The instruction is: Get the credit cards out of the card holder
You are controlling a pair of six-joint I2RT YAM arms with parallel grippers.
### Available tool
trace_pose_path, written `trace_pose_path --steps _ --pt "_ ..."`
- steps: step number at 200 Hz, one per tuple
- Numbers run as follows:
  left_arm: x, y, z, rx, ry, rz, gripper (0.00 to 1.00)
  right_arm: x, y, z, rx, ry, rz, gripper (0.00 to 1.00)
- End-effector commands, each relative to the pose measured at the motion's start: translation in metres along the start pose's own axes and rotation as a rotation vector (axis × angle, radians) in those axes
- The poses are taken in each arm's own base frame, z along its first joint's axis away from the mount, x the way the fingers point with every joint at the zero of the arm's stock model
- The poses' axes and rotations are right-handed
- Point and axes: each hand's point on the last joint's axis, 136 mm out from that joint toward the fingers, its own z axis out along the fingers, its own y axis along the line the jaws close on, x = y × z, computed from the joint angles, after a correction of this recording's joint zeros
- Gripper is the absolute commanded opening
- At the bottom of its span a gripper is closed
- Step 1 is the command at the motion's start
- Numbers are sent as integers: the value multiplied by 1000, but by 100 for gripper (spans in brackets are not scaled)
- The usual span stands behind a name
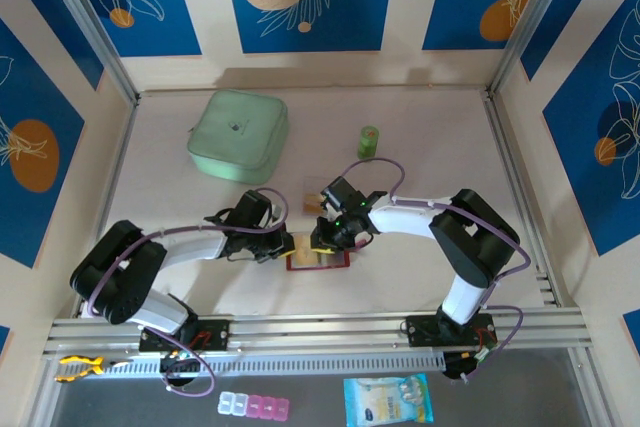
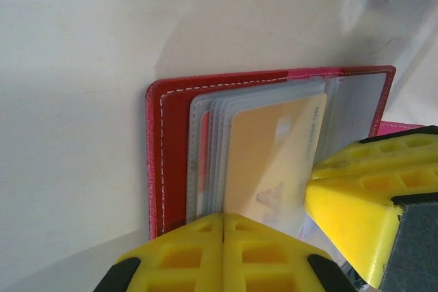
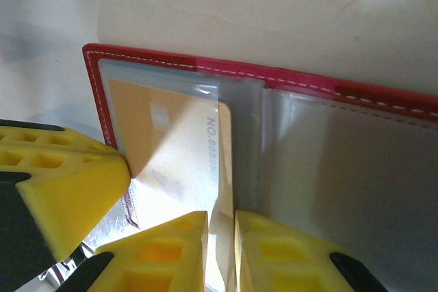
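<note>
The holder (image 2: 171, 148) lies open on the table (image 1: 420, 127) between the two arms, its near edge clear of the yellow fingers. One tan card (image 2: 267, 155) sits in the front clear sleeve, and the grippers cut off its bottom. Printed along its edge is "NO." and a run of digits, seemingly 8s but too blurred to be sure. A pale square and a faint triangle on its face cannot be read. Behind it a red sliver shows through the stacked sleeves — what it is cannot be told. The left gripper (image 2: 222, 220) is clenched tight at the holder's left side, with nothing showing between its fingers. The right gripper (image 3: 221, 218) is part open at the card's bottom edge.
</note>
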Motion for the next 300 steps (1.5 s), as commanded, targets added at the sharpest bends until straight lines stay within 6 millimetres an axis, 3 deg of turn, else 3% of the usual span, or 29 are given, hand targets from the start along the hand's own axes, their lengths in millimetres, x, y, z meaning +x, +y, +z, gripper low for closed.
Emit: trace_pose_path --steps 1,50,87,209,300 --pt "6 17 4 -82 23 -6 2 4 -1 2 16 23 -3 19" --pt "5 18 4 -90 20 -4 2 3 -6 -6 65 -11 -4 21" --pt "5 19 3 -92 17 -2 1 2 3 -10 11 -27 -21 18" --pt "6 21 4 -89 19 -1 0 9 -2 7 15 32 7 20" --pt "7 22 3 -87 17 -4 0 12 14 13 -71 65 -9 18"
